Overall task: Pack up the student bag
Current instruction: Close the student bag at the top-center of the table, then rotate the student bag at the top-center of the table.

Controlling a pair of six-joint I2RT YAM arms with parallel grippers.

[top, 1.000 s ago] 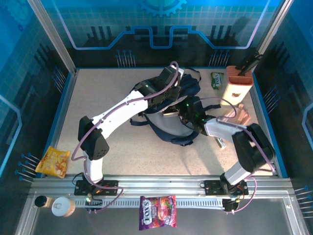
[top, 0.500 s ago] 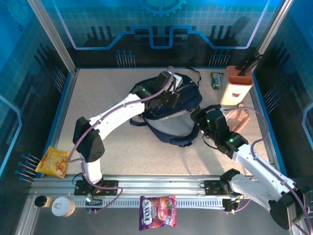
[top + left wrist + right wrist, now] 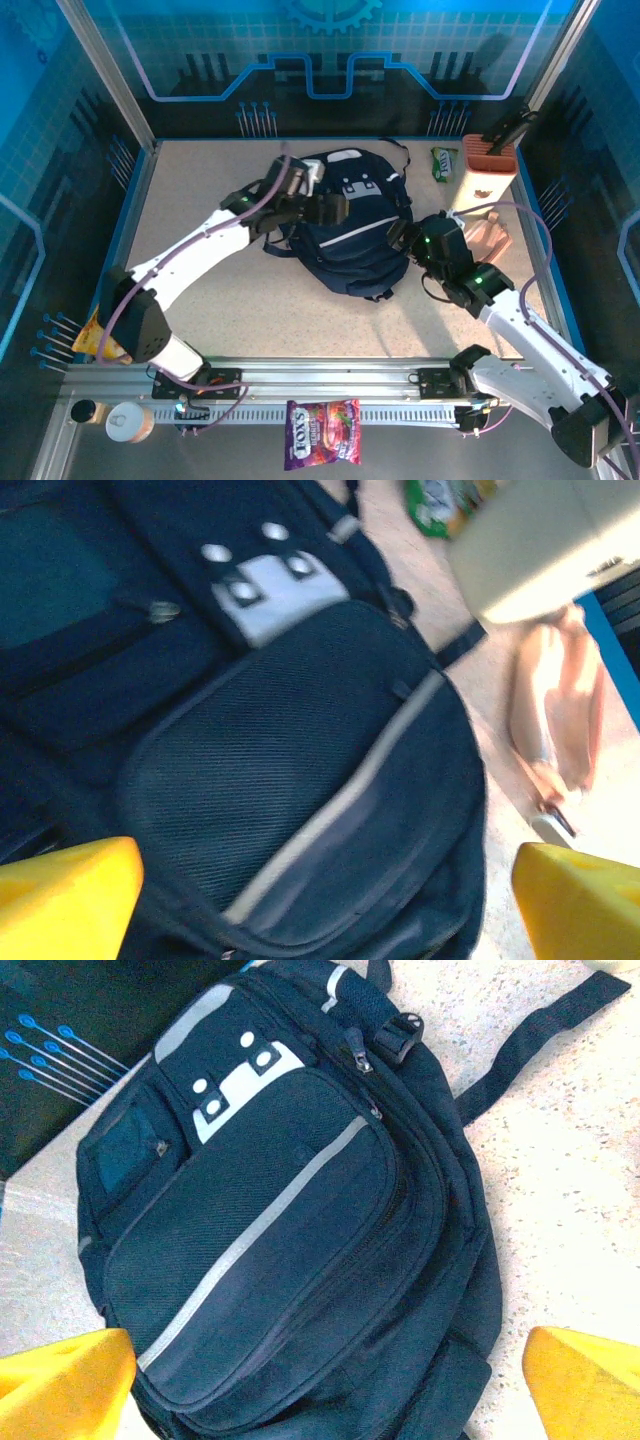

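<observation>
Your bag [image 3: 350,225] lay flat mid-bench toward the far edge, seemingly zipped. Your left tool [image 3: 320,905] and right tool [image 3: 320,1385] hung over it, spread wide, holding nothing. A green packet [image 3: 444,162] lay outside, so packing looked unfinished.

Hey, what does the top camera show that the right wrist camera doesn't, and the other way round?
Top camera adds: the left arm, an orange snack pack at the left edge, a purple candy pack at the front, a green packet and a beige box.
Right wrist camera adds: studs on the grey patch and zipper pulls, close up.
Both share: the bag lying on the table, front pocket up, and the open right gripper.
</observation>
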